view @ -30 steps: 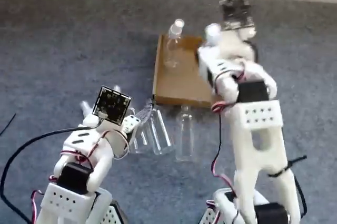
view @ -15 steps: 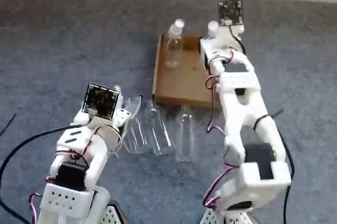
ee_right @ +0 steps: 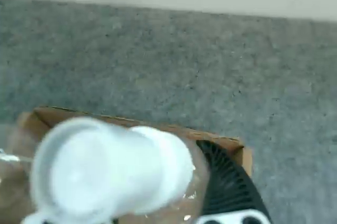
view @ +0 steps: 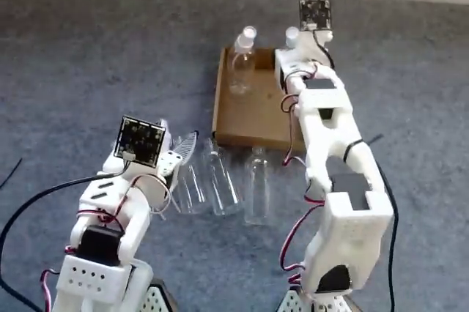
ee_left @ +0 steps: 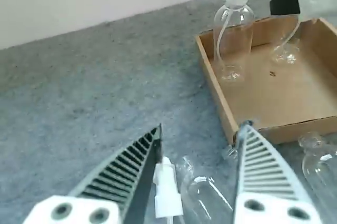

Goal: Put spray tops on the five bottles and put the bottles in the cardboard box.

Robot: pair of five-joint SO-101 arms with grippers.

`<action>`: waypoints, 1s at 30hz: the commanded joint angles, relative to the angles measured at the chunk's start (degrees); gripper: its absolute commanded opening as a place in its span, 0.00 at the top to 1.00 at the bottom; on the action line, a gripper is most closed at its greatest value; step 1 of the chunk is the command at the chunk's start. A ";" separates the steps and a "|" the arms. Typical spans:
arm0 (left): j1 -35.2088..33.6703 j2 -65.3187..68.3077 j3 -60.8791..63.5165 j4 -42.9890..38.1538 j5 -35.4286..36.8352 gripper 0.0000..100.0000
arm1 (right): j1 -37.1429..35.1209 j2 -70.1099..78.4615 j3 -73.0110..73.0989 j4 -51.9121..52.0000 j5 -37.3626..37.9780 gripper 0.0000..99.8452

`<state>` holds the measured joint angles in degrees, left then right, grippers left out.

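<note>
Clear plastic capped bottle [view: 292, 38] at the cardboard box's [view: 249, 120] 1 o'clock corner, right gripper [view: 292, 63] clamped on it, second capped bottle [view: 240, 63] free at 11, left gripper [ee_left: 201, 129] part open over a loose spray top [ee_left: 164, 187], three bare bottles [view: 220, 180] lying at 6.

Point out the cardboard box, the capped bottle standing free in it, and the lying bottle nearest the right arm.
cardboard box [view: 249, 120], high view, bare floor of the box
capped bottle [view: 240, 72], high view, its clear body
lying bottle [view: 256, 184], high view, middle of its body
</note>
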<state>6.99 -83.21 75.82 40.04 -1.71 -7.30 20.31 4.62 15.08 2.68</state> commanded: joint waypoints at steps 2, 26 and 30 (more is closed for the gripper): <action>-0.75 -0.13 -0.40 -1.41 0.09 0.79 | -0.40 -0.84 -3.47 -0.92 -0.26 1.00; -0.75 -0.13 -0.40 -1.32 0.09 0.79 | -2.24 -1.01 -14.64 14.11 -0.62 0.71; -0.75 -0.13 -0.40 -1.32 0.09 0.79 | -2.24 -1.01 -20.44 18.77 -0.62 0.69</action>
<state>6.99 -83.21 75.82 40.04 -1.71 -8.88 20.57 -9.27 30.90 2.59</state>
